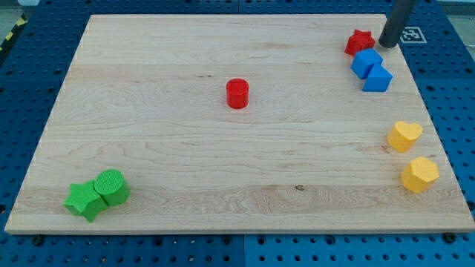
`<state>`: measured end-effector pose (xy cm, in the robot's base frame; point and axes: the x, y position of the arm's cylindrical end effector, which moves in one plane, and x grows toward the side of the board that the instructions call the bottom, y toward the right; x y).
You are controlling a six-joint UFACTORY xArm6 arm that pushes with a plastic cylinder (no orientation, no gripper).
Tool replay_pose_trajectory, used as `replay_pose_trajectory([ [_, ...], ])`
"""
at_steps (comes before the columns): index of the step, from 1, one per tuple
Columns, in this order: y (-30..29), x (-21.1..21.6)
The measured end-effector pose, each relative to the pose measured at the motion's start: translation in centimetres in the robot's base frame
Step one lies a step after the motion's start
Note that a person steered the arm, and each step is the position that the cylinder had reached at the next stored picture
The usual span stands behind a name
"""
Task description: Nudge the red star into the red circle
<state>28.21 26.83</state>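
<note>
We have our tip (388, 44) set down near the top right corner of the bench (148, 111), just to the view's right of the red star (359, 41), close beside it though we cannot tell whether it is touching. That side makes sense to us: the red circle (237, 93) stands well apart, toward the middle of the bench, to the view's left and somewhat lower, so a push has to come from the star's far side, and the tip sits roughly there. Our end effector is only a straight dark rod with no jaws, so it neither opens nor closes and grips nothing; it can only shove. The star has two blue blocks close below it: one blue block (366, 62) looks to be touching or nearly touching the star's lower edge, and the other blue block (378, 78) lies against the first. We judge this the main hazard, since a push angled downward would drag the blue pair along, so the first shove probably wants to run mostly leftward. The path between star and circle is open wood. Elsewhere, a yellow heart (404, 136) and a yellow hexagon (420, 174) sit by the right edge, and a green star (84, 200) and green cylinder (112, 186) huddle together at the bottom left, all well clear of the route.
</note>
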Motion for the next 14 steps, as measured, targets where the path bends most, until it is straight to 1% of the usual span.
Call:
replay_pose_trajectory([
  [4, -6.7, 0.1],
  [6, -12.4, 0.6],
  [9, -21.7, 7.4],
  [10, -25.7, 8.1],
  [11, -26.9, 8.1],
  [12, -25.2, 8.1],
  [13, -22.9, 6.1],
  [14, -24.5, 2.3],
])
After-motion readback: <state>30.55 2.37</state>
